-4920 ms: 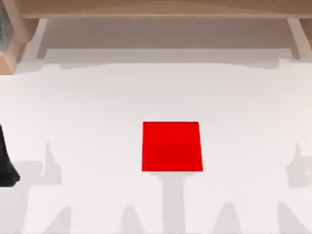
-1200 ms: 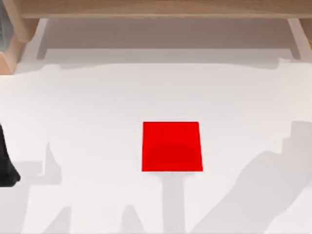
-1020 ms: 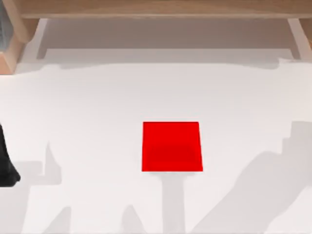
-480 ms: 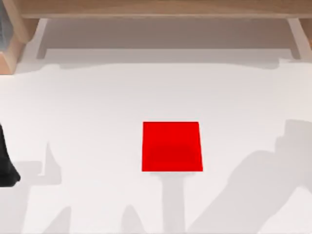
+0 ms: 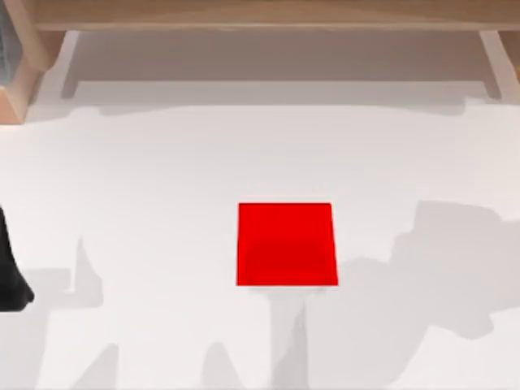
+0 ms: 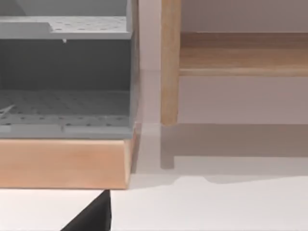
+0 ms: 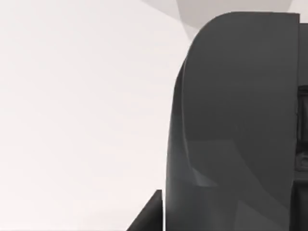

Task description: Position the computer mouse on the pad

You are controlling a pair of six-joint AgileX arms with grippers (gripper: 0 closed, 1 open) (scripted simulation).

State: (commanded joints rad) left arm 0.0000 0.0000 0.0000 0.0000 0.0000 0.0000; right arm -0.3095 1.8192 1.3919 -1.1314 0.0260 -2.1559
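Closest in, in the right wrist view: clamped in the right gripper (image 7: pixel 226 192), the computer mouse (image 7: pixel 236 96), taking up the right half of the frame, rounded end toward the upper edge, white tabletop (image 7: pixel 72 96) well below. Judged lifted and in carry toward the target, not yet over it.

Further out, at the centre of the top view: the pad (image 5: pixel 286 244), flat, bare, nothing on it. Next: bring the mouse across from the frame's right, centre it over the red square, lower until it rests, then release.

At the left edge of the top view: the left arm (image 5: pixel 8 280), parked; grip state impossible to tell.

Farthest, along the upper edge: a wooden shelf (image 5: pixel 260 15).

Against half a second ago: broad grey shadow at the lower right now larger and reaching the pad's right edge; pad and left arm unmoved.
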